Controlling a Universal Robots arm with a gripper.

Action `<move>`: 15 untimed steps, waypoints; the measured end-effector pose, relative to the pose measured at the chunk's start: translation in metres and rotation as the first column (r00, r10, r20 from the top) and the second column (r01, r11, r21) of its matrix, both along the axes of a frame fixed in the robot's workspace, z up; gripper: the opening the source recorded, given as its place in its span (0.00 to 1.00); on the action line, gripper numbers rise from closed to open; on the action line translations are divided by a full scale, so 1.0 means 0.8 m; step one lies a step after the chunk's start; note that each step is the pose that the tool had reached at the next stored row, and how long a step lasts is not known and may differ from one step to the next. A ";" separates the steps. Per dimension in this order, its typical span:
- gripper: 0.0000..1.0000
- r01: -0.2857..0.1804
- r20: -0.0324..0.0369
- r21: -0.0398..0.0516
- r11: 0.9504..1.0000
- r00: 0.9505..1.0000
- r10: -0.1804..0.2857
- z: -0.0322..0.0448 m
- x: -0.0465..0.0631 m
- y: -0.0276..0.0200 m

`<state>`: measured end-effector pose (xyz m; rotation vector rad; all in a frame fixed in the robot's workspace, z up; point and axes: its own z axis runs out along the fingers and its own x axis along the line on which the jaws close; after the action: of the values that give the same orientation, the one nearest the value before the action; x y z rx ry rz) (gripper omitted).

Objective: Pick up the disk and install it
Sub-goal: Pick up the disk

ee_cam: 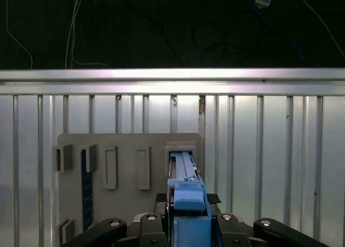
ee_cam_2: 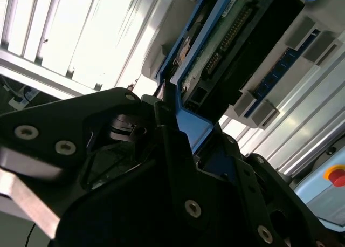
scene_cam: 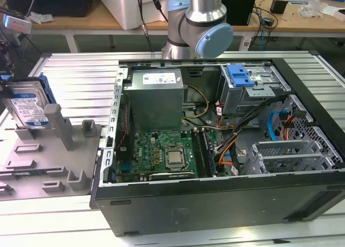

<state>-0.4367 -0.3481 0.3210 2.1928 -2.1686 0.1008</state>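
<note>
You had the disk (scene_cam: 26,104) standing on edge in its slot in the grey fixture (scene_cam: 60,150), on the slatted worktop (scene_cam: 75,77), well apart from the open computer case (scene_cam: 215,206). In the first wrist view the gripper (ee_cam: 186,221) sat directly over that slot, with the blue carrier bracket (ee_cam: 185,185) running straight out from between the jaws toward the fixture. The jaws were clamped on the bracket, not merely straddling it.

Treat the drive as a dense, rigid block – heavy for its size, with no give, and likely to swing in the jaws if held far off its middle. The blue bracket is the softer part: thin plastic that will probably flex or pop off its pins under a hard squeeze or a sideways pull.

The second wrist view showed the drive's bare circuit board (ee_cam_2: 226,42) and connector pins facing out just beyond the jaws – keep contact off that face. Your best hold looked to be across the two broad flat sides near the top edge, centred along its length, so the load sits squarely between the jaws. The metal lid is smooth, so expect some slip if the grip is light. Shock is the real risk; any knock against the fixture walls could harm it.
</note>
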 end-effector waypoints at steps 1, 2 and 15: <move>0.37 0.000 0.000 0.000 1.000 1.000 0.000 0.0003 0.000 0.0001; 0.37 0.000 0.000 0.000 1.000 1.000 0.000 0.0006 0.000 0.0001; 0.37 0.000 0.000 0.000 1.000 1.000 0.000 0.0217 0.000 0.0014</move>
<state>-0.4367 -0.3470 0.3384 2.1927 -2.1685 0.1009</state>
